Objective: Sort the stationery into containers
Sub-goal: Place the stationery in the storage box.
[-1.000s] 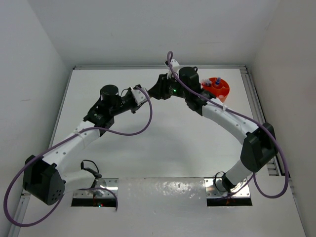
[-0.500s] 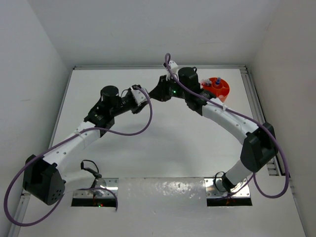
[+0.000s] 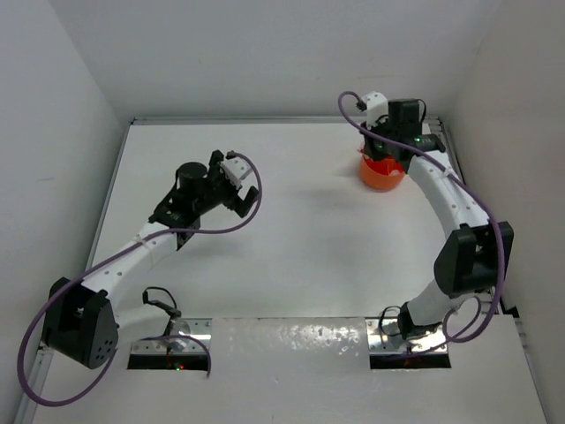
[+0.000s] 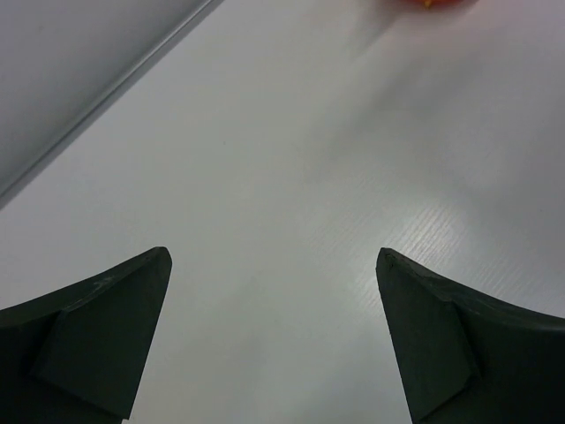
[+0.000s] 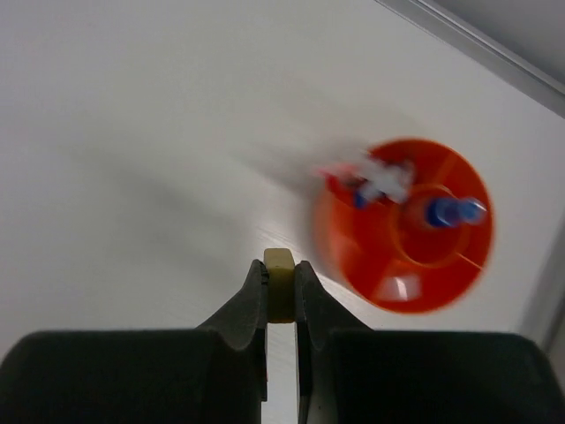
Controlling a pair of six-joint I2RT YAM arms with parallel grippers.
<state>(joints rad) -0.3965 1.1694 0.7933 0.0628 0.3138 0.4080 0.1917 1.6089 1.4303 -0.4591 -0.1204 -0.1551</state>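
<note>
Pinching a small beige block [image 5: 280, 284] between its two dark fingertips, the right gripper [image 5: 281, 269] hangs above the white table [image 3: 300, 256] at the upper right of the top view, just beside and partly over the round orange tub [image 3: 381, 178]. In the right wrist view the block sits low in the middle of the frame, while the tub [image 5: 349, 252] lies to its right, smeared by motion, so any marking on it or on its contents cannot be read. Inside the tub a blue-capped bottle [image 5: 450, 212] stands near the centre, and a blurred cluster of red, white and blue pens [image 5: 375, 181] leans in a compartment at its upper left. The left gripper [image 4: 272, 256] is at the left centre of the top view, well apart from the tub, with its fingers spread wide over bare table and nothing between them; only a sliver of orange shows at the top edge of its wrist view. The table is smooth, matte white with a faint fine grain. A pale metal rail [image 3: 282, 119] runs along its far edge where it meets plain white walls [image 3: 265, 53] that enclose the space on three sides. Purple cables [image 3: 231, 227] loop along both arms.
</note>
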